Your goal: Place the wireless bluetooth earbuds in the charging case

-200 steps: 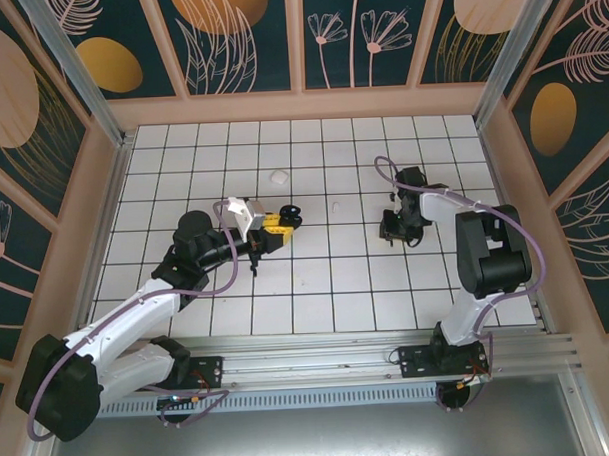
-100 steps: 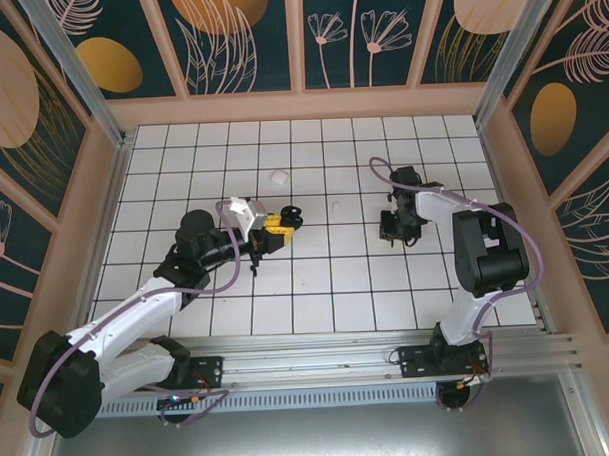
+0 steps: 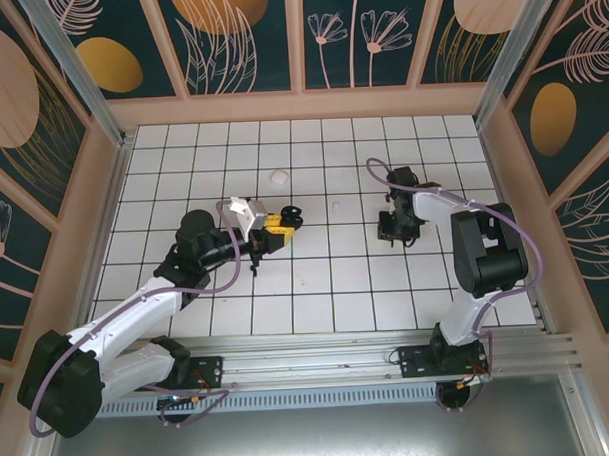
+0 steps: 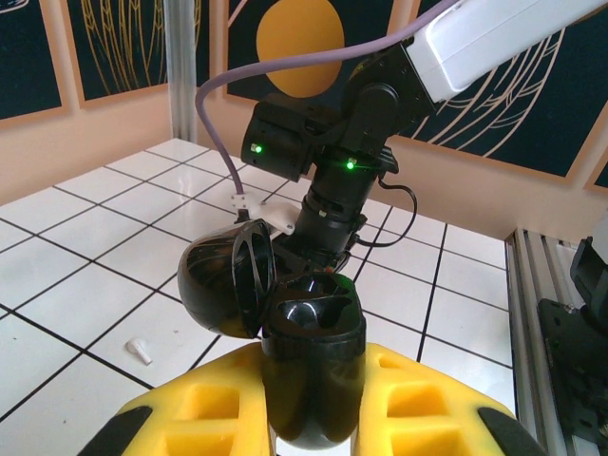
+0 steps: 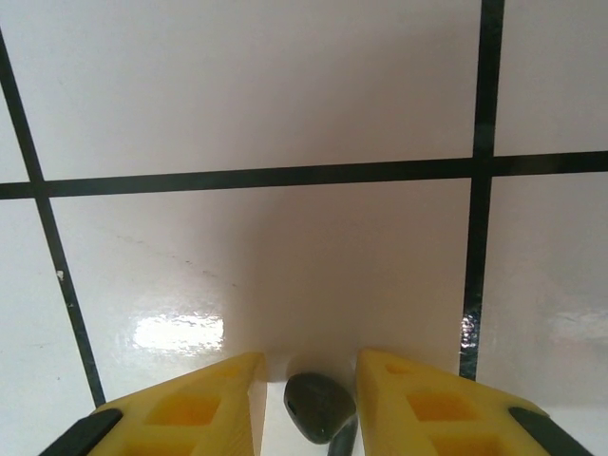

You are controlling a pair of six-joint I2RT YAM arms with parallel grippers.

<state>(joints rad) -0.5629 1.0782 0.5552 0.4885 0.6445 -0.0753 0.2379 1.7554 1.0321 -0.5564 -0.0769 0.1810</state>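
**Change.** Over the last second the right gripper (image 5: 309,357) has stayed almost still, while its cable loop has shifted slightly toward the case. The left gripper (image 3: 278,225) and the case have stayed put. Judged from this, the right arm is settling for a pick-up while the left arm waits as a holder. No bud can be made out in the case yet, so both insertions appear still to come.

**Grippers.** The left jaws are clamped on the lower body of the case. The right fingers stand a little apart on the table (image 5: 285,95), with the black bud (image 5: 318,404) between them. It lies just beside the right-hand finger, with a sliver of gap at the other. It is not pinched.

**Case.** It is held off the table with its lid (image 4: 223,285) swung open to the left in the left wrist view. Its mouth is turned up and toward the right arm.

**Buds.** The black bud lies well to the right of the case. Its rounded head points away from the wrist, and its long axis runs back along the fingers. The white bud (image 4: 140,351) lies flat on the table near the case, on its lid side. Its long axis slants across the tile, thicker end farther from the camera. In the top view it sits between the case and the right gripper.
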